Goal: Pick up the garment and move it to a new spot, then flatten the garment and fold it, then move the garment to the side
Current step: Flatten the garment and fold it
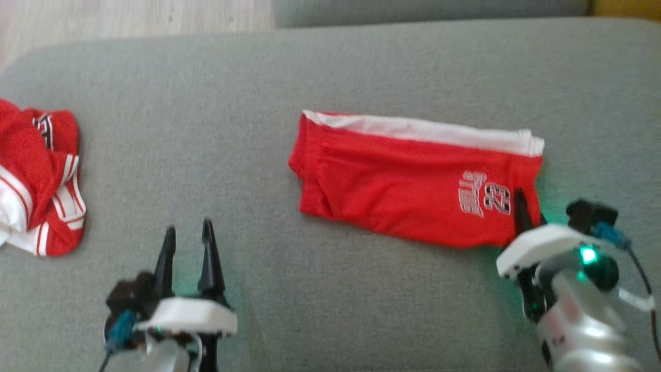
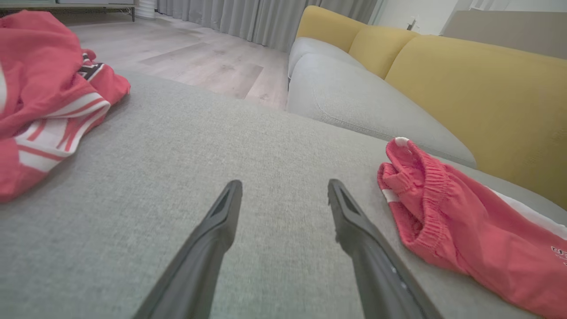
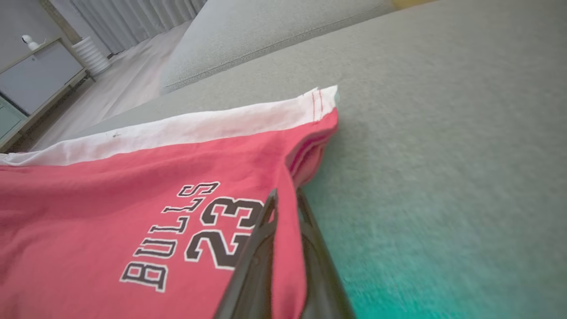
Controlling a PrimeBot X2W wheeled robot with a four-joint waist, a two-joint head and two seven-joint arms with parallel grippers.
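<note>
red shorts (image 1: pixel 408 181) with a white band lie folded in a long flat packet on the grey sofa cushion (image 1: pixel 330 67), right of the middle in the head view. the right fingers (image 3: pixel 269 212) are pinched together on the near right corner, just beside the "bulls 23" print, with cloth running up between them. the left fingers (image 1: pixel 207 243) stand wide apart and hold nothing, hovering over bare cushion well apart from the packet's left end. a second red and white garment (image 1: pixel 38 181) sits crumpled at the far left.

the folding does not look done, so the step is probably to fold the long packet over again into a shorter one. lifted by one corner, the layers would likely peel and the packet fall open; how many layers are in the pinch i cannot tell. better to grip every layer at the right end, bring it over low towards the other end, and lay it down flat on the rest of the packet.
</note>
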